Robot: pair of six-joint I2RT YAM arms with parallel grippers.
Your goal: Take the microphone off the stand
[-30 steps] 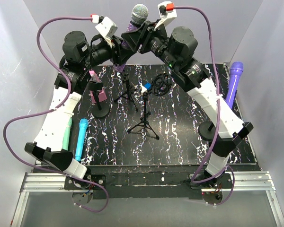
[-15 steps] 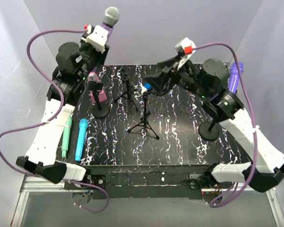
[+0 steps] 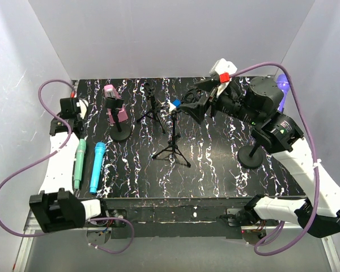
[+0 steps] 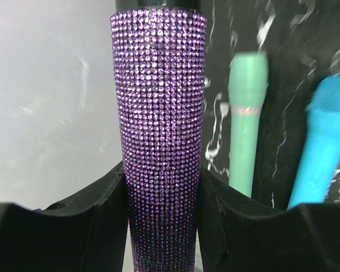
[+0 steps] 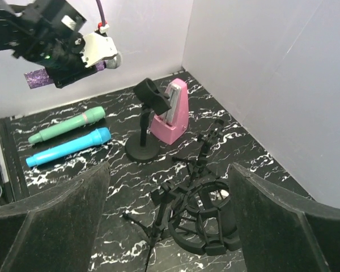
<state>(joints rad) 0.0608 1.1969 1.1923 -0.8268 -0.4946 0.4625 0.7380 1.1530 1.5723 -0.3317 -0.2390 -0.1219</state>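
The microphone [image 4: 160,113] has a purple glitter body, and my left gripper [image 4: 161,192] is shut on it, one finger pressed against each side. In the right wrist view the microphone [image 5: 73,71] lies roughly level in that gripper, above the table's left edge, its grey head toward the back wall. In the top view the left gripper [image 3: 68,113] is at the far left and hides the microphone. My right gripper [image 5: 170,170] is open and empty above an empty shock-mount stand [image 5: 212,218]; from the top the right gripper [image 3: 201,97] is at the back right.
A green mic [image 3: 79,164] and a blue mic [image 3: 96,167] lie side by side at the left. A pink metronome [image 3: 116,107] stands behind a round-base stand [image 3: 120,134]. Two tripod stands [image 3: 173,148] [image 3: 151,110] occupy the middle. Another purple mic [image 3: 280,90] leans at the far right above a round base [image 3: 250,157].
Both grippers held the microphone high at the back. The right one opened and drew away to the right. The left arm swung down to the left edge with the microphone.
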